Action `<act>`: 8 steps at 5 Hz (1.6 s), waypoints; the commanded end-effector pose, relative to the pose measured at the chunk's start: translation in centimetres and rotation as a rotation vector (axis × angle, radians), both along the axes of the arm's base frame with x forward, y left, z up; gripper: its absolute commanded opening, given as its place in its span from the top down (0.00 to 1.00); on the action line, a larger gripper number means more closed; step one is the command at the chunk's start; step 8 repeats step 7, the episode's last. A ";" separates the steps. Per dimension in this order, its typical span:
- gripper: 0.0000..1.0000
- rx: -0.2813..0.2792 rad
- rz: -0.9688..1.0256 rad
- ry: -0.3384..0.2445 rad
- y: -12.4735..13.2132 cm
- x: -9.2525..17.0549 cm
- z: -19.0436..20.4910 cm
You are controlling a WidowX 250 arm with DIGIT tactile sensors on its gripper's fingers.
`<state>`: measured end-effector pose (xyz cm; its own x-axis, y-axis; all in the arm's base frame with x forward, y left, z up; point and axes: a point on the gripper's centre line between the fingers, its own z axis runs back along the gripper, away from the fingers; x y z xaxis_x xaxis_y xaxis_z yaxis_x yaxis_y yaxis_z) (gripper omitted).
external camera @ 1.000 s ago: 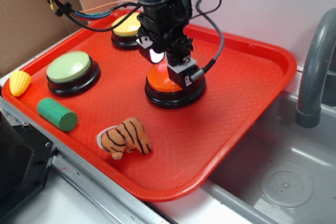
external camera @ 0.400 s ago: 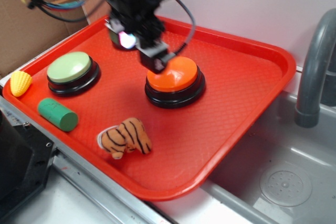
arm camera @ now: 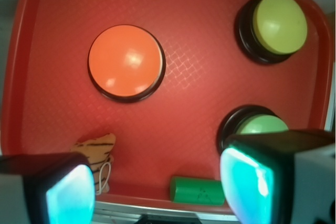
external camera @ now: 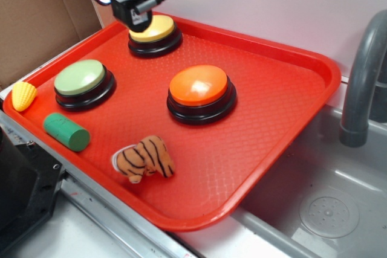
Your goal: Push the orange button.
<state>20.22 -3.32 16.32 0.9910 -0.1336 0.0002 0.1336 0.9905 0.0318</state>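
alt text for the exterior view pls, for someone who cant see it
A red tray holds three large push buttons: the orange button at the centre, a yellow one at the back and a pale green one at left. The robot gripper hangs raised at the yellow button's left edge, away from the orange button. A toy tiger and green cylinder lie near the front.

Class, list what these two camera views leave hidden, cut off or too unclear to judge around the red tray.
- Gripper, exterior view: top edge crops it; open or shut unclear.
- Pale green-topped round button, wrist view: a glowing fingertip pad covers its near side.
- Striped plush tiger, wrist view: partly behind the other pad.
- Glossy orange domed button: pressed earlier or not, neither view shows.
- Grey curved faucet, exterior view: right edge crops it.
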 end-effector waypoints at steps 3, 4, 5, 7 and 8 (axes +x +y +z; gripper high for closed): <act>0.00 -0.016 -0.004 -0.098 1.2 -1.4 5.2; 0.00 -0.030 -0.005 -0.084 1.6 -1.8 5.6; 0.00 -0.035 -0.025 -0.070 1.2 -2.1 6.1; 0.00 -0.007 -0.027 -0.097 0.5 -3.6 7.7; 0.00 -0.007 -0.027 -0.097 0.5 -3.6 7.7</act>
